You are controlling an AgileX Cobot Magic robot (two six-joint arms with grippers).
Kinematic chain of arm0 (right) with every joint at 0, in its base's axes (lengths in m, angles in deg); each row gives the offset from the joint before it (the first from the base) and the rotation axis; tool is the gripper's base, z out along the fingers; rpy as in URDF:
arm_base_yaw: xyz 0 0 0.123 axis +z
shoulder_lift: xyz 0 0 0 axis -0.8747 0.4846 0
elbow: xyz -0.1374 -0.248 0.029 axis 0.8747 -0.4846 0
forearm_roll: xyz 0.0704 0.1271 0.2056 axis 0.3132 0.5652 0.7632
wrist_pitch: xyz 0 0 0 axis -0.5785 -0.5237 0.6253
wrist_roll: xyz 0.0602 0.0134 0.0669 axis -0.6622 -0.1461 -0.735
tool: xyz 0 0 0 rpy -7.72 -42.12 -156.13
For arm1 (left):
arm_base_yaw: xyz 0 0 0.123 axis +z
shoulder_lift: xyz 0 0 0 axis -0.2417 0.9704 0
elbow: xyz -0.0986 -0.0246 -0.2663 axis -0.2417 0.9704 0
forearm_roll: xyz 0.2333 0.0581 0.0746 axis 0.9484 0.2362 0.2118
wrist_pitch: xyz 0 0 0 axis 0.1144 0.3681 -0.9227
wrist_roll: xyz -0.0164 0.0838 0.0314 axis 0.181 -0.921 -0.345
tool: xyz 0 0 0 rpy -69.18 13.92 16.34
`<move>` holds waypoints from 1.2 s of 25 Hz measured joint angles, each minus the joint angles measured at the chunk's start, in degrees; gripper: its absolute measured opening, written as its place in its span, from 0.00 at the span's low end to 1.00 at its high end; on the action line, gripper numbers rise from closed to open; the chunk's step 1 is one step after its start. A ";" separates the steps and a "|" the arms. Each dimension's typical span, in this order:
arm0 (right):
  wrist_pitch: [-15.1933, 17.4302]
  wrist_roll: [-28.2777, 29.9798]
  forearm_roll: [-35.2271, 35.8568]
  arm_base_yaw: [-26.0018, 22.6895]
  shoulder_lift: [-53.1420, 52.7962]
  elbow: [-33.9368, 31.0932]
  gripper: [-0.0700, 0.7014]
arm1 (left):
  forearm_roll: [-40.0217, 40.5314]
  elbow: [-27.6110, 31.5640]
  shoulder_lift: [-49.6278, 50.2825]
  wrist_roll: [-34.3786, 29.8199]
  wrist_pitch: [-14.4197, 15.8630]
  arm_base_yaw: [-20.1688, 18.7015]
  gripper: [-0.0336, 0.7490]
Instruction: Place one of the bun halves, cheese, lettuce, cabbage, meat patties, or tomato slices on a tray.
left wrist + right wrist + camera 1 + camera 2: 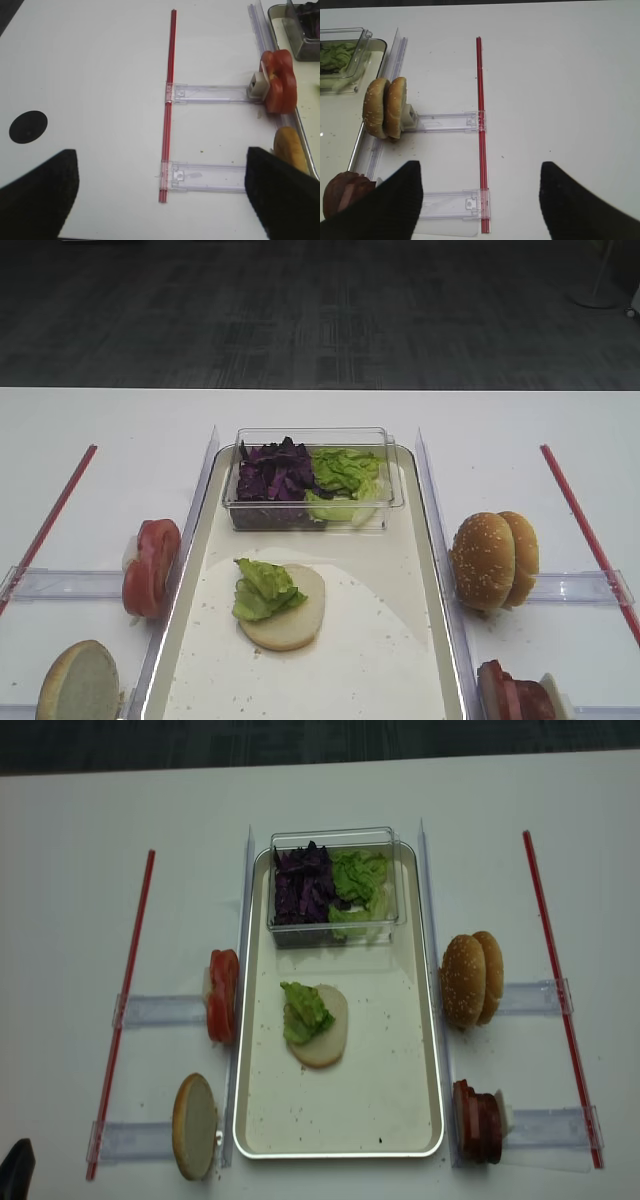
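1. One tray (262,1125) is laid lengthwise at the middle of a white table (80,840); its pale floor is speckled with crumbs.
2. At the far end of the tray a clear plastic tub (335,838) is seated, with the cabbage (303,885) heaped in its left part and green leaves (360,880) in its right part.
3. Near the tray's middle a pale bun half (330,1035) is laid flat, and the lettuce (303,1012) is rested on its left portion, overhanging the edge slightly.
4. Left of the tray, the tomato slices (222,995) are stood on edge just beside the rim, and another bun half (195,1125) is stood on edge nearer the camera, its pale cut face shown.
5. Right of the tray, two seeded bun halves (472,978) are stood together on edge, and the meat patties (478,1122) are stacked on edge nearer the camera.
6. Clear plastic rails (155,1010) are run outward from these items to a red strip (125,1000) on the left and a second red strip (558,990) on the right.
7. In the right wrist view, the right gripper (480,200) is seen with its dark fingers (390,205) spread wide and nothing between them, above bare table beside the red strip.
8. In the left wrist view, the left gripper (162,192) is likewise shown spread wide and unloaded, its fingers (285,192) set well apart over the rails.
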 joint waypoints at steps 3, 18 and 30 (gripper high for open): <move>0.00 0.00 0.00 0.00 0.00 0.00 0.76 | 0.00 0.00 0.00 0.00 0.00 0.00 0.83; 0.12 -0.78 -0.11 0.00 0.00 0.00 0.83 | 0.00 0.00 0.00 0.00 0.00 0.00 0.83; 0.12 -1.13 -0.11 0.00 0.00 0.00 0.83 | 0.00 0.00 0.00 0.00 0.00 0.00 0.83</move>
